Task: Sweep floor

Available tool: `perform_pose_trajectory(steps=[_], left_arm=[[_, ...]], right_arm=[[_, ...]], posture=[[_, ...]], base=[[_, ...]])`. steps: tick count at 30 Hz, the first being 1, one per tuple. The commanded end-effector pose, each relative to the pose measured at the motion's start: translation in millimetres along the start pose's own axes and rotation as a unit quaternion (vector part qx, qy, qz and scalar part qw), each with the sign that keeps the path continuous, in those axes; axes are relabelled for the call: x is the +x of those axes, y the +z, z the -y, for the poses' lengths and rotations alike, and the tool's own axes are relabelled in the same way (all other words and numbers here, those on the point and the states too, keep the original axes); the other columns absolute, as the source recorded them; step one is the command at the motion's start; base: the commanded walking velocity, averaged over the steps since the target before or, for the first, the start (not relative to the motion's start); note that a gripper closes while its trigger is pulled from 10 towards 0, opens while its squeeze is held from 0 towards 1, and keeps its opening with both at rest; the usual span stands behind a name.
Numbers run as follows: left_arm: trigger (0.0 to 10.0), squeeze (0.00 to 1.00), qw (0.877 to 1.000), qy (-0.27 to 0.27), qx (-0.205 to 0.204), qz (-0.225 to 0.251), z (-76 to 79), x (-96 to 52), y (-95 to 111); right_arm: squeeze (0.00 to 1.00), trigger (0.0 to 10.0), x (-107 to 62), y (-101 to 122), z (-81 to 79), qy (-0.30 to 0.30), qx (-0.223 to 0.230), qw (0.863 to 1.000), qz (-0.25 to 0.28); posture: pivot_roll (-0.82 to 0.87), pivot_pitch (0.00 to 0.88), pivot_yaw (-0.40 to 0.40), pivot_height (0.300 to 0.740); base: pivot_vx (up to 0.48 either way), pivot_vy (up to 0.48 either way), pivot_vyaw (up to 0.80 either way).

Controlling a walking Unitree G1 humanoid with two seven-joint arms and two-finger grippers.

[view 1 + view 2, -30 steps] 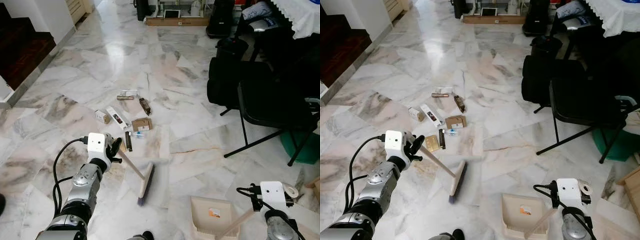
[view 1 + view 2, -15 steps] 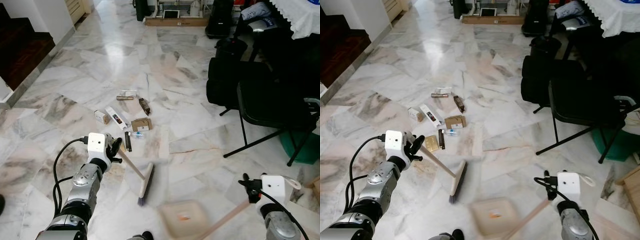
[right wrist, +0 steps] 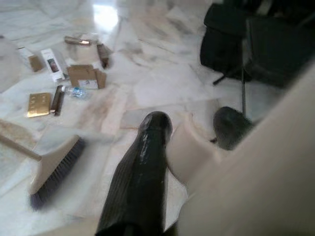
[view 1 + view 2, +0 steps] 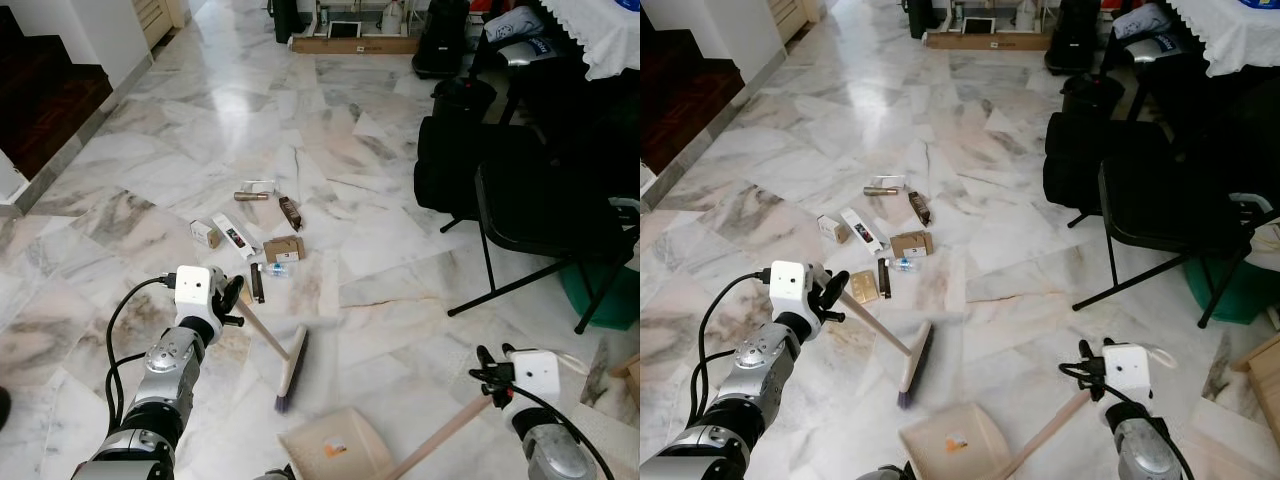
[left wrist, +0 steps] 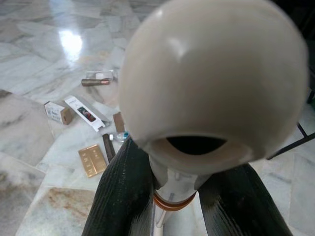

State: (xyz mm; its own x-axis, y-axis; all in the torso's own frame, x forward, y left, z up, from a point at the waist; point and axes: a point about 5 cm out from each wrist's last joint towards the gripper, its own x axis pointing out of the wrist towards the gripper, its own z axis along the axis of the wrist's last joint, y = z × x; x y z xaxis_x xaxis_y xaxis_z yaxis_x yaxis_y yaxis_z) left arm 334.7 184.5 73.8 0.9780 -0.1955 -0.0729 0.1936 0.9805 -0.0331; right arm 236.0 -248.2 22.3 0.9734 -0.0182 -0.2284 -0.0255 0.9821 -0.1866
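My left gripper [image 4: 232, 297] is shut on the top of a wooden broom handle; in the left wrist view its black fingers [image 5: 125, 196] clamp the rounded end. The beige broom head [image 4: 293, 368] with dark bristles rests on the marble floor. My right gripper [image 4: 490, 385] is shut on the long handle of a beige dustpan [image 4: 335, 452], which lies on the floor just below the broom head. Scattered litter [image 4: 250, 235], small boxes, tubes and a gold card, lies beyond the broom.
A black folding chair [image 4: 540, 220] and black bags [image 4: 450, 160] stand at the right, with a green bin [image 4: 605, 295] behind the chair. Dark stairs [image 4: 45, 100] rise at the far left. A flat cardboard box [image 4: 355, 42] lies at the far end.
The dustpan has swung left across the floor, from the right side to just below the broom head. My right gripper shifted slightly left. The left arm and broom stayed put.
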Motion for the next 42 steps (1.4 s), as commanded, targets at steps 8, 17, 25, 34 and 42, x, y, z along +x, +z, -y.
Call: perform_pose_trajectory(steps=[8, 17, 25, 34, 42], left_arm=[[10.0, 0.0, 1.0, 0.006, 0.009, 0.013, -3.6, 2.6, 7.3], [10.0, 0.0, 1.0, 0.007, 0.011, 0.014, -4.6, 2.4, 7.8], [10.0, 0.0, 1.0, 0.007, 0.013, 0.013, -6.6, 2.1, 8.6], [10.0, 0.0, 1.0, 0.004, 0.015, 0.014, -6.5, 3.0, 10.1], [10.0, 0.0, 1.0, 0.005, 0.015, 0.016, -6.1, 2.9, 10.1]], right_arm=[[0.0, 10.0, 7.5, 18.2, -4.6, 0.017, -0.086, 0.996, 0.031], [0.0, 10.0, 7.8, 15.8, -1.2, -0.001, -0.078, 0.996, 0.033], [0.0, 10.0, 6.1, 13.3, -0.4, -0.022, -0.034, 0.998, 0.04], [0.0, 10.0, 3.3, 11.9, -5.2, -0.02, -0.025, 0.998, 0.055], [0.05, 10.0, 3.8, 11.0, -11.7, -0.005, -0.042, 0.997, 0.059]], posture=[[0.04, 0.098, 0.069, 0.74], [0.05, 0.1, 0.071, 0.74], [0.05, 0.103, 0.079, 0.74], [0.05, 0.104, 0.083, 0.74], [0.05, 0.104, 0.08, 0.74]], base=[[0.0, 0.0, 0.0], [0.0, 0.0, 0.0], [0.0, 0.0, 0.0], [0.0, 0.0, 0.0], [0.0, 0.0, 0.0]])
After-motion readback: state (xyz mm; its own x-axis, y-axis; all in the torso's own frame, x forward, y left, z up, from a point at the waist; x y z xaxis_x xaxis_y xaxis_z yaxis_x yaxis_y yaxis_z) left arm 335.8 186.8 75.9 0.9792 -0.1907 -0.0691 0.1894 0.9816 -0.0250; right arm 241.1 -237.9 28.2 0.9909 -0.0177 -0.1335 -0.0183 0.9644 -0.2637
